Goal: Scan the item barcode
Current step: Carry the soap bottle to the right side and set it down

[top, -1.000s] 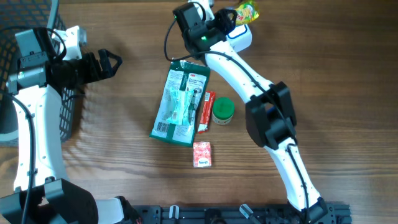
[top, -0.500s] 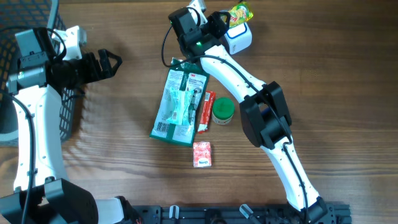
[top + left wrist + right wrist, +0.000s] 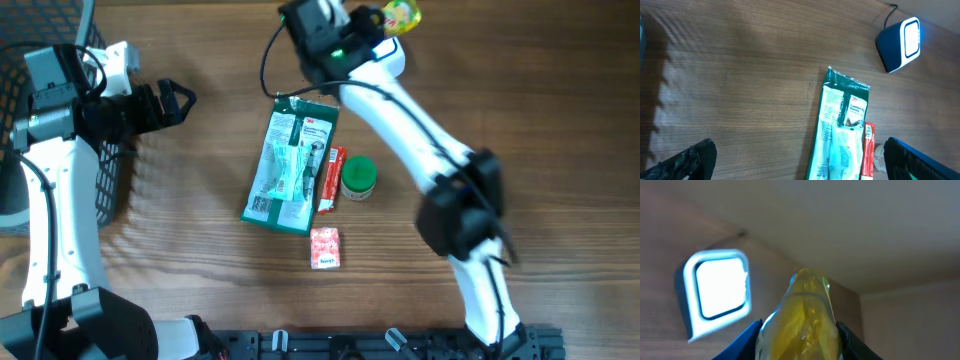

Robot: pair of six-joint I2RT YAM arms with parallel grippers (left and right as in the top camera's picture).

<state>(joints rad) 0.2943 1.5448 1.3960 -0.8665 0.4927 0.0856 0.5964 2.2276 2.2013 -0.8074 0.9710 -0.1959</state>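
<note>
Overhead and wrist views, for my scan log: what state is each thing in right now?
Scanner, window lit.
Yellow pouch, held up beside the scanner.
Right gripper, shut on the yellow pouch.
Left gripper, open, empty.
Green package, lying flat.
Green-lidded jar, upright, lid on.

Bare table (image 3: 190,250) lies between the basket (image 3: 110,185) and the green packet (image 3: 288,170).

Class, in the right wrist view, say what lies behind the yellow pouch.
Behind the yellow pouch, off to its left, the scanner shows its lit white window. The pouch covers whatever lies directly behind it, so that part cannot be seen.
</note>
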